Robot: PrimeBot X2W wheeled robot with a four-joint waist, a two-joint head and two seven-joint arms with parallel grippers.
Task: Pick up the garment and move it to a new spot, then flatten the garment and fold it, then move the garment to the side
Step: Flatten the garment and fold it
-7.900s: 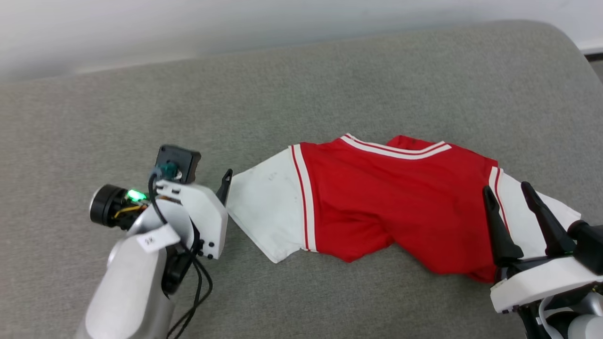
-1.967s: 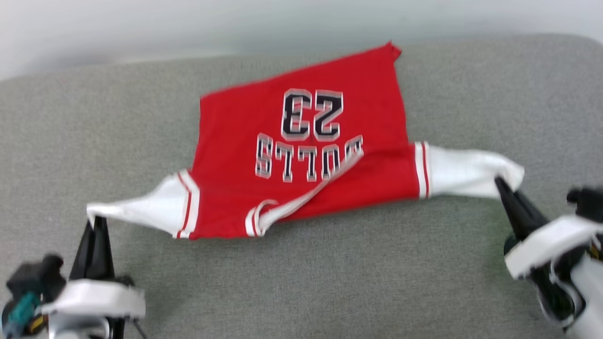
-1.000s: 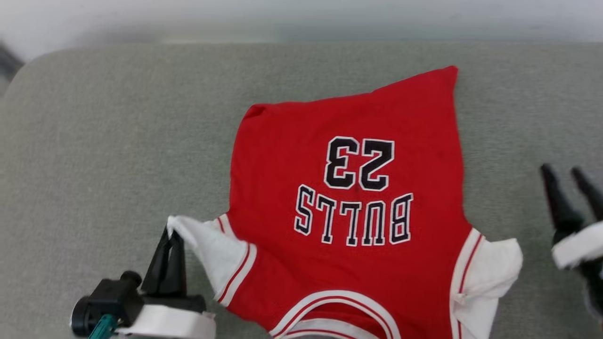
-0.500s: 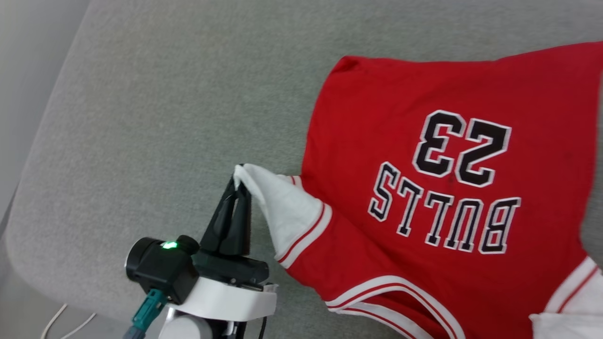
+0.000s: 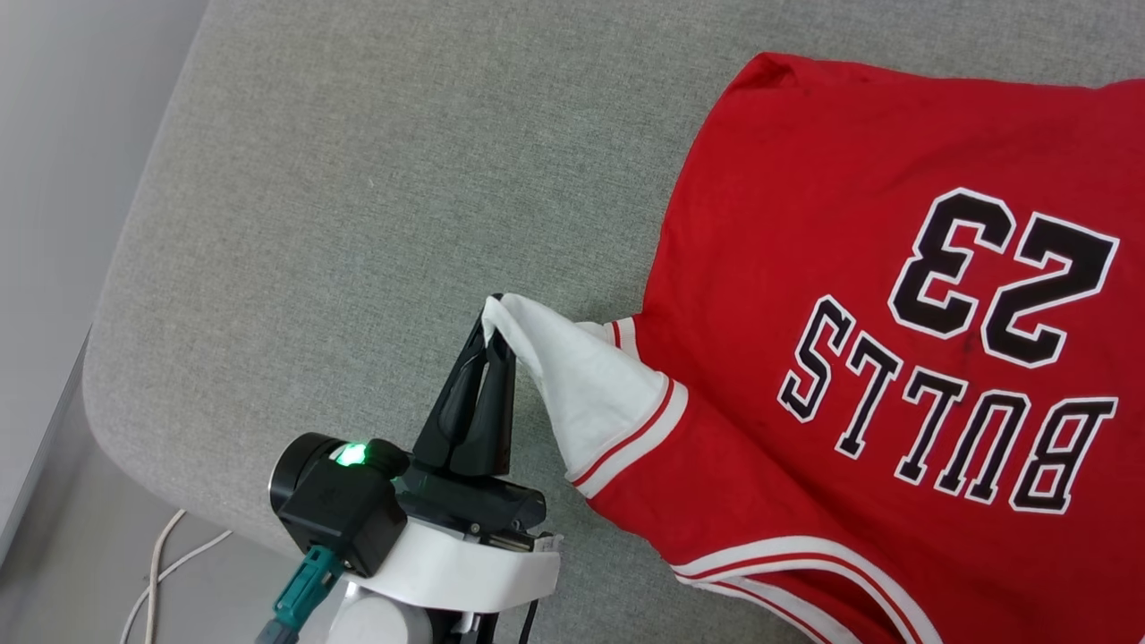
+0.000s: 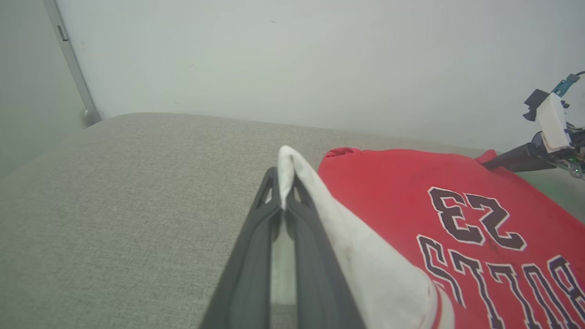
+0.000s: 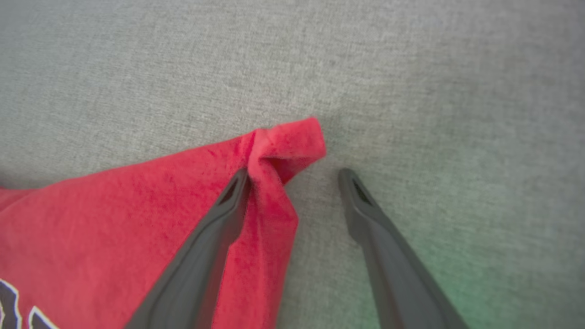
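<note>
Garment (image 5: 850, 358) spread print-up on grey cushion (image 5: 358, 179), flattening judged under way: left tool (image 5: 495, 326) clamps the white sleeve (image 5: 590, 394); right tool (image 7: 295, 176), jaws apart, straddles a red hem corner (image 7: 292, 141). Folding and moving aside remain

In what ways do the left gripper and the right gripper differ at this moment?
The left gripper is shut, the right gripper open. The left pinches the garment's white sleeve; the right straddles a red corner without gripping it. Both sit at the garment's edges.
</note>
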